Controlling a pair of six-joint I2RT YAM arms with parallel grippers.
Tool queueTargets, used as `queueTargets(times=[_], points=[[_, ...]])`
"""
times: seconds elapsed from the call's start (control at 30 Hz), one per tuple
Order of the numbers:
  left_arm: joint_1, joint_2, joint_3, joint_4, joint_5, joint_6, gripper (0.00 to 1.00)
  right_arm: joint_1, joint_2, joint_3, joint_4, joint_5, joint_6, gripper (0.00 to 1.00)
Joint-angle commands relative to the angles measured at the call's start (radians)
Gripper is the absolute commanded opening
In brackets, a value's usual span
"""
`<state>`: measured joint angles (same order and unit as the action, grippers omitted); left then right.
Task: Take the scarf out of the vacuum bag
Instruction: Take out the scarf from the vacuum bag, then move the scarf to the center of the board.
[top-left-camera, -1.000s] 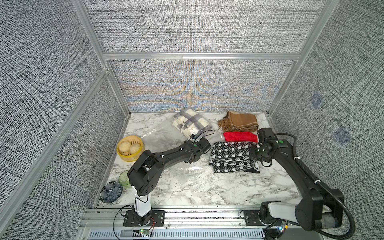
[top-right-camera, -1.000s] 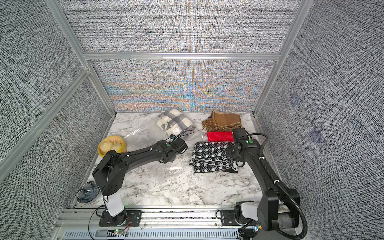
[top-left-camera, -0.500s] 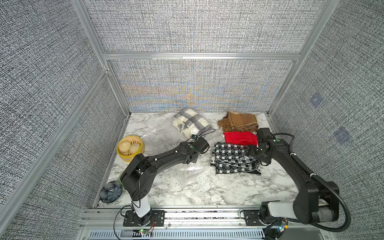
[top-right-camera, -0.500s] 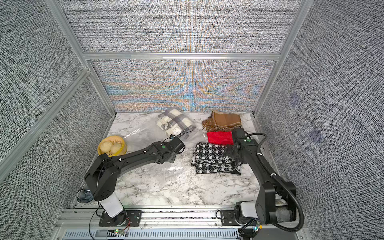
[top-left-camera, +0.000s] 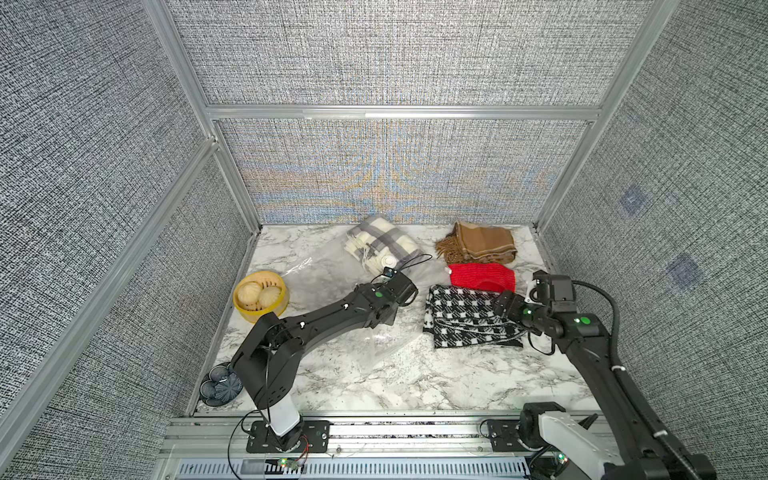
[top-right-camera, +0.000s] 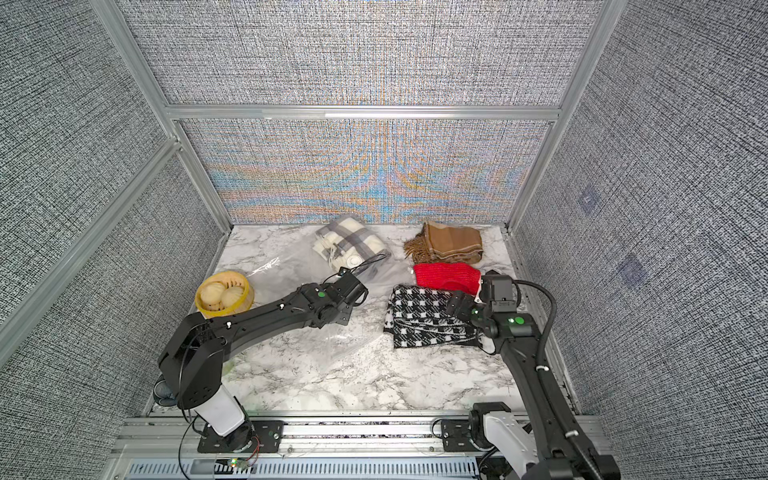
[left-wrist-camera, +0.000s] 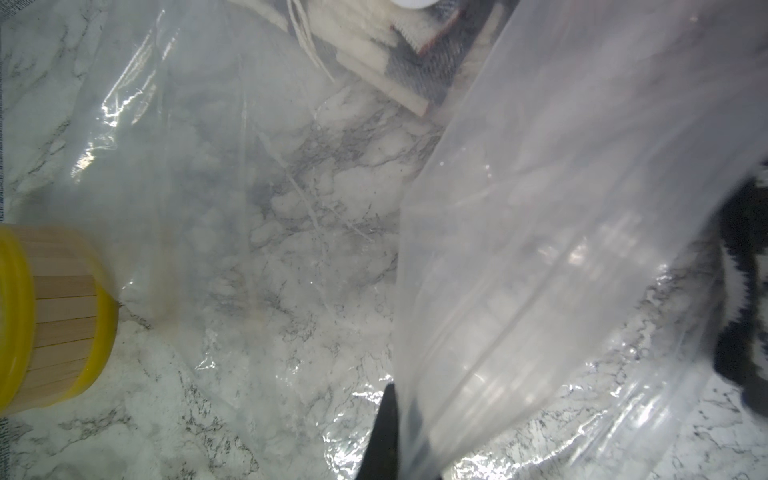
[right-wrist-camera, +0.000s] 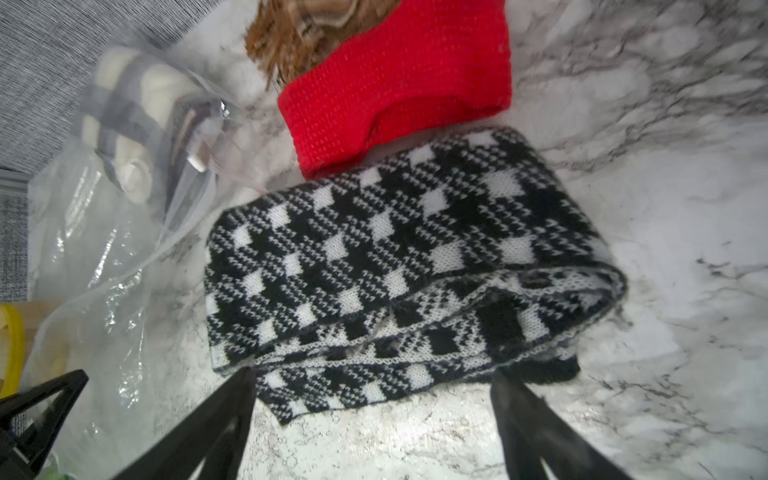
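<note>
A: status? where's the scarf

B: black-and-white checked scarf (top-left-camera: 461, 320) lies flat on the worktop (top-left-camera: 374, 386) toward the right edge, outside the vacuum bag (top-left-camera: 328, 284) and just beside it; a cream-and-grey plaid scarf (top-left-camera: 382, 243) sits inside the bag near the far edge, under the white valve (top-left-camera: 390, 261)

A: grippers?

B: right gripper (right-wrist-camera: 372, 388) has its jaws spread wide with nothing in them, tips well above the checked scarf; left gripper (left-wrist-camera: 399, 432) is clamped on a flap of bag film, raised off the worktop; the flap looks like the zip-seal edge

A: so the checked one reads as released; how to finish clean?

B: my read: keep the right gripper up while swinging, so the tips don't snag the knit; hold the left pinch to prop the mouth; then go in low for the plaid scarf; grab the folded body, not the fringe; pull slowly toward the mouth, or the film may drag along
</note>
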<state>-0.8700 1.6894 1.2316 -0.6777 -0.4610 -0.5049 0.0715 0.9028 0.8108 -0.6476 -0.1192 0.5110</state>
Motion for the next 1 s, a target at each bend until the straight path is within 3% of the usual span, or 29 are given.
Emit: queueTargets(times=[0.0,0.07,0.2,0.37,0.53,0.83,0.97], points=[[-0.001,-0.008,0.002,-0.005,0.007,0.005,0.00,0.037,-0.114,-0.082,0.059,-0.048,0.099,0.90],[-0.004,-0.010,0.002,-0.006,0.014,0.005,0.00,0.050,-0.183,-0.222,0.216,-0.135,0.164,0.91],[-0.005,-0.015,-0.001,-0.010,0.003,0.002,0.00,0.013,-0.235,-0.354,0.298,-0.142,0.353,0.94],[-0.007,-0.028,-0.004,-0.011,0.002,0.003,0.00,-0.015,-0.242,-0.411,0.317,-0.178,0.355,0.94],[-0.011,-0.035,-0.004,-0.006,0.007,0.004,0.00,0.062,-0.216,-0.479,0.338,-0.134,0.399,0.90],[-0.015,-0.051,-0.012,0.005,0.020,0.008,0.00,0.233,0.067,-0.495,0.582,-0.059,0.440,0.79],[-0.017,-0.065,-0.021,0.008,0.015,0.007,0.00,0.246,0.191,-0.498,0.726,-0.045,0.501,0.60]])
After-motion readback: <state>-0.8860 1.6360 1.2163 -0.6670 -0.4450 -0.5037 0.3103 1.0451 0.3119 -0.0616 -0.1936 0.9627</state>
